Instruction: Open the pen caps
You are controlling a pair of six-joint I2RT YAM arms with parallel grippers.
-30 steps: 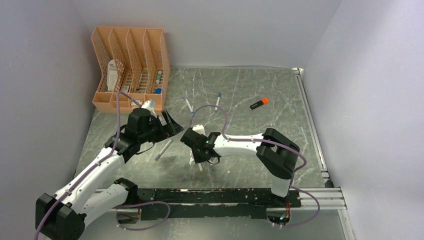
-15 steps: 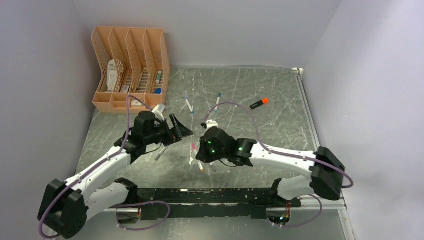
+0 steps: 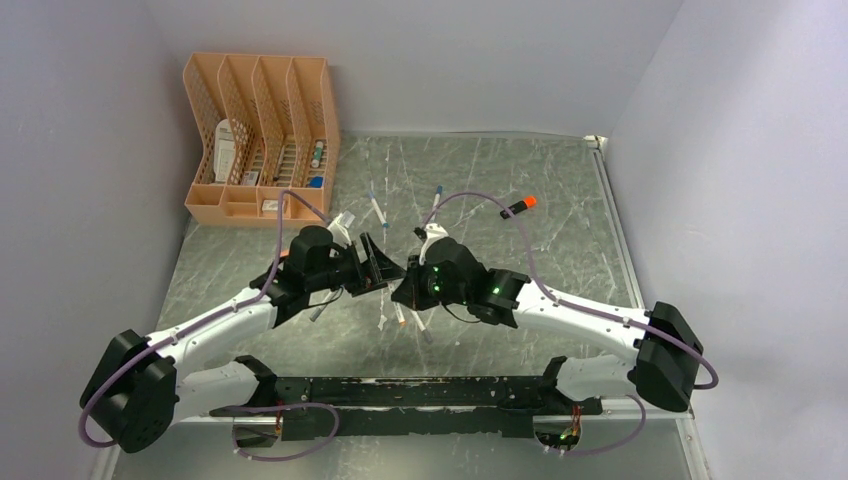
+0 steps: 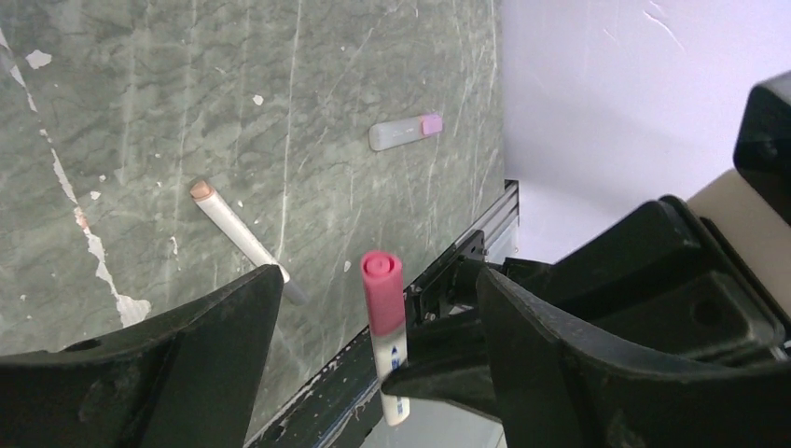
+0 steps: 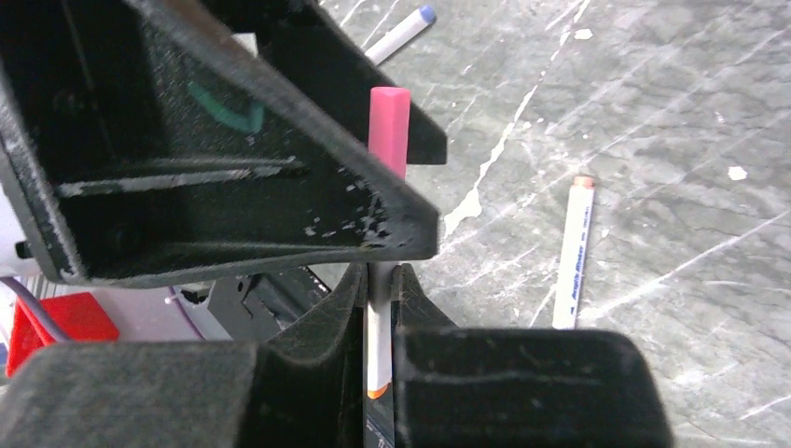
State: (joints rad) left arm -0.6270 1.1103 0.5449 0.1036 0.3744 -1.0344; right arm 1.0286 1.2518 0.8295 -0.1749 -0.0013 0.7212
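Observation:
My right gripper (image 5: 378, 280) is shut on the white barrel of a pen (image 5: 377, 350) and holds it off the table. The pen's pink cap (image 5: 389, 126) sticks out past the fingers. My left gripper (image 4: 378, 280) is open, with one jaw on each side of the pink cap (image 4: 382, 289) and not touching it. In the top view the two grippers meet at mid-table, left (image 3: 385, 268) and right (image 3: 408, 285). An orange-capped white pen (image 5: 573, 252) and a blue-capped pen (image 5: 401, 30) lie on the table.
A grey pen with a purple-pink cap (image 4: 406, 133) and a white pen (image 4: 233, 229) lie below the grippers. A black marker with an orange tip (image 3: 518, 207) lies at the back right. An orange desk organizer (image 3: 260, 140) stands at the back left.
My right gripper has come up off the table with the pink-capped pen. My left gripper has swung right until its open jaws stand around the cap.

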